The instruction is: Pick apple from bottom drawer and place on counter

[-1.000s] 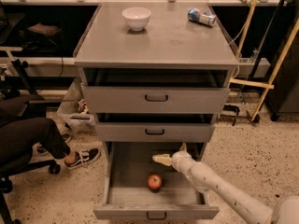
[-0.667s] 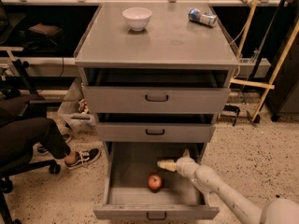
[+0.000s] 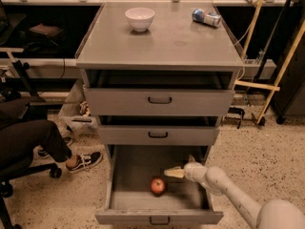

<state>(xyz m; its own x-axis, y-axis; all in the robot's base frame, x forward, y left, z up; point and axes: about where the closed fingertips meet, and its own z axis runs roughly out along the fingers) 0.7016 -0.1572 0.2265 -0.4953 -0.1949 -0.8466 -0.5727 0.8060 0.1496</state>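
The apple (image 3: 157,186), small, red with orange patches, lies on the floor of the open bottom drawer (image 3: 138,168), near its front middle. My gripper (image 3: 171,172) reaches into this drawer from the lower right on a white arm; its pale fingertips sit just above and to the right of the apple, apart from it. The counter (image 3: 167,44) is the broad grey top of the cabinet, far above the gripper.
A white bowl (image 3: 139,18) stands at the counter's back left and a lying can (image 3: 206,17) at its back right. The two upper drawers (image 3: 159,100) are partly open above the gripper. A seated person's leg and shoe (image 3: 83,161) are at the left.
My gripper has moved down and toward the front of the bottom drawer, closer to the apple. The apple has not moved.
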